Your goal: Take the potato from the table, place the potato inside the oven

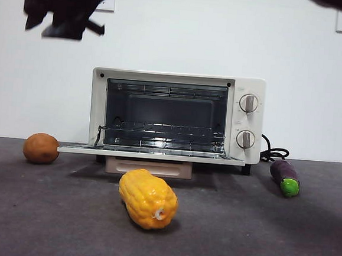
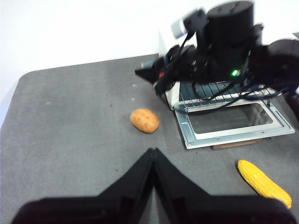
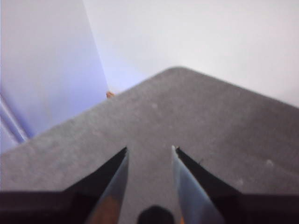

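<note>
While the potato lies on the worktop just off the outer corner of the oven's lowered door, neither hand touches it. The oven stands at the back with its door folded down flat and the wire rack bare inside. A yellow corn cob rests in front of the door, well forward of it, and a purple eggplant with a green tip lies past the knob side of the oven, beside a black cable.

The left hand hangs above the worktop on the potato's side, its jaws pressed together with nothing between them; the potato lies ahead of their tips, apart from them. The other arm shows in that view as a dark blurred mass over the oven. The right hand is up over bare worktop near an edge, jaws a narrow way apart and empty.
</note>
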